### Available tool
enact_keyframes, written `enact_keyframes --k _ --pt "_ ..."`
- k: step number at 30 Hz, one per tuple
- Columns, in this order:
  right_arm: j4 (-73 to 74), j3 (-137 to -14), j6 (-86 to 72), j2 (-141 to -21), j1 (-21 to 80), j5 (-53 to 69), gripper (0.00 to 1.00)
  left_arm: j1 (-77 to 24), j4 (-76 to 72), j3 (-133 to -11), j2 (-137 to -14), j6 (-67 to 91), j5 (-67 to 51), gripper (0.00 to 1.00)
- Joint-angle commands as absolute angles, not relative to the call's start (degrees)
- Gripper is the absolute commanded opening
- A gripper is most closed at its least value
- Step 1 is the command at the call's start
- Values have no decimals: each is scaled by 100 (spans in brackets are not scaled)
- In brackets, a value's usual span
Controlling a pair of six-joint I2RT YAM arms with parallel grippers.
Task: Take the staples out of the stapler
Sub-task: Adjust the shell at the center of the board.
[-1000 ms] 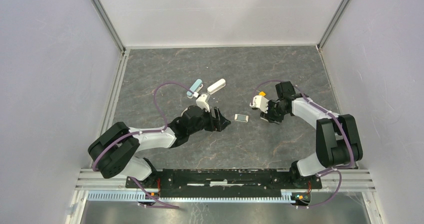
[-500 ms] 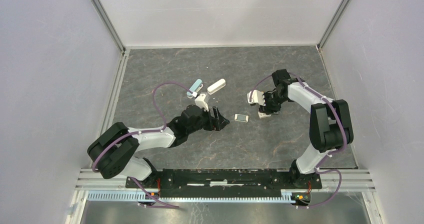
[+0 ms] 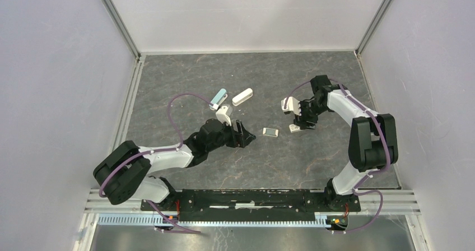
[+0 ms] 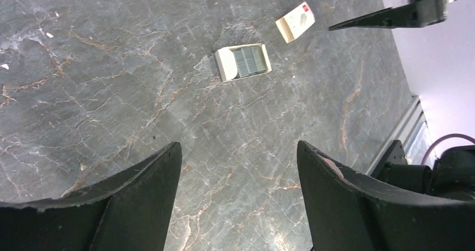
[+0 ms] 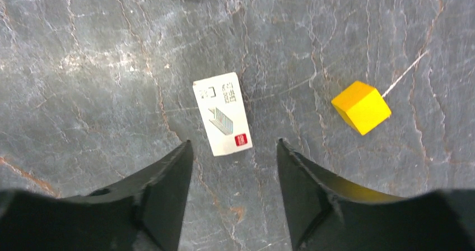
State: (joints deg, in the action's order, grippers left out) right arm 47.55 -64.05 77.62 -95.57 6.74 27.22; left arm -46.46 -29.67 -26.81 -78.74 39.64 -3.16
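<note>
We see the left hand released, empty, above the bench; right hand released over a small carton

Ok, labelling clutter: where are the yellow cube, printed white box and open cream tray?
yellow cube [image 5: 361, 106], right wrist view, top face.
printed white box [image 5: 222, 114], right wrist view, printed face.
open cream tray [image 4: 225, 66], left wrist view, cream end.

Table: dark grey marble-patterned tabletop.
Far middle: teal oblong plastic piece and white oblong plastic piece, both lying aslant, near each other but apart.
Centre: small cream open tray with grey rows inside, lying flat.
Right of tray: small white printed card box with a red mark, flat, near but not touching.
Beside that box: yellow cube, apart from it.
</note>
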Motion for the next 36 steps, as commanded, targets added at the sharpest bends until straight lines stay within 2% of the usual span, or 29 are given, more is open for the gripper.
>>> enact_keyframes --k 1,5,8,9,11,18,23,27,36 --pt "5138 -6479 8134 -9430 438 2920 70 -4596 -3284 -2882 -8345 4106 -257 77" --pt "5082 -6373 7993 -9440 380 2916 71 -4590 -3131 -3296 -8868 4122 -276 63" --pt "4737 -6408 7370 -9456 275 2881 69 -4588 -3067 -3468 -9071 4111 -269 58" --pt "4673 -6476 7135 -9479 212 2895 66 -4588 -3075 -3478 -9103 4114 -257 57" --pt "4439 -6587 6631 -9526 102 2849 54 -4588 -3067 -3478 -9145 4116 -245 53" --pt "3428 -6040 5686 -9605 92 2247 35 -4588 -3180 -3358 -9189 4240 -272 50" --pt "3192 -5583 5533 -9555 93 2248 30 -4588 -3151 -3346 -9216 4290 -260 48" --pt "3120 -5409 5443 -9530 116 2293 26 -4588 -3104 -3460 -9426 4389 -135 43" --pt "3116 -5050 5421 -9373 398 2295 24 -4588 -3107 -3754 -9849 4447 -105 39"
